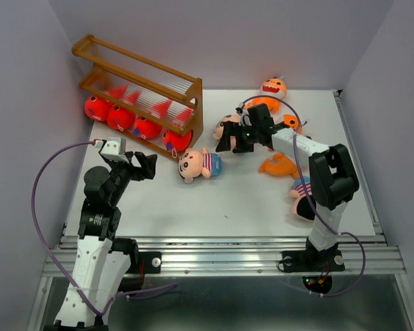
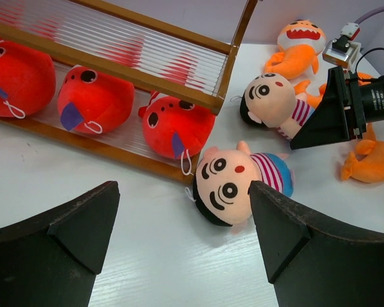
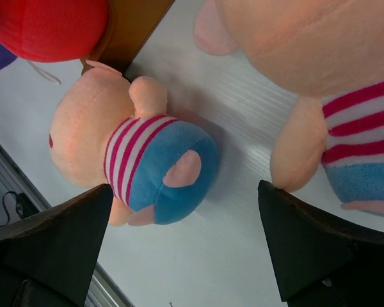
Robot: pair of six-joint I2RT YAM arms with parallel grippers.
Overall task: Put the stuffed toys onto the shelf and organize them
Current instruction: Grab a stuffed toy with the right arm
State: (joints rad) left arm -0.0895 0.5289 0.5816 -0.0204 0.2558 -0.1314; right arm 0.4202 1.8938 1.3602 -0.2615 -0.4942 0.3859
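The shelf (image 1: 197,110) stands in the far left corner of the desk (image 1: 248,214). Its long axis runs slantwise from that corner toward the middle of the desk, and its open front faces the near left. Four red sharks (image 1: 121,117) sit in a row along its lowest tier, with their eyes toward the front.

A boy doll (image 1: 200,165) lies face up just beside the shelf's nearer end panel. Its length is roughly parallel to the near edge, head toward the left edge and blue shorts toward the right edge. A second boy doll (image 1: 228,126) lies farther back near the middle, head toward the shelf and striped body toward the right.

The left gripper (image 2: 182,256) hangs over the desk on the near left of the first doll. Its fingers are spread wide and hold nothing. The right gripper (image 3: 185,256) sits low beside the second doll, also spread wide and empty, aimed across the desk at the first doll's feet.

One orange shark (image 1: 274,87) sits at the far edge with its mouth toward the near edge. Another orange shark (image 1: 279,165) lies right of the middle. A third boy doll (image 1: 301,187) is half hidden behind the right arm.
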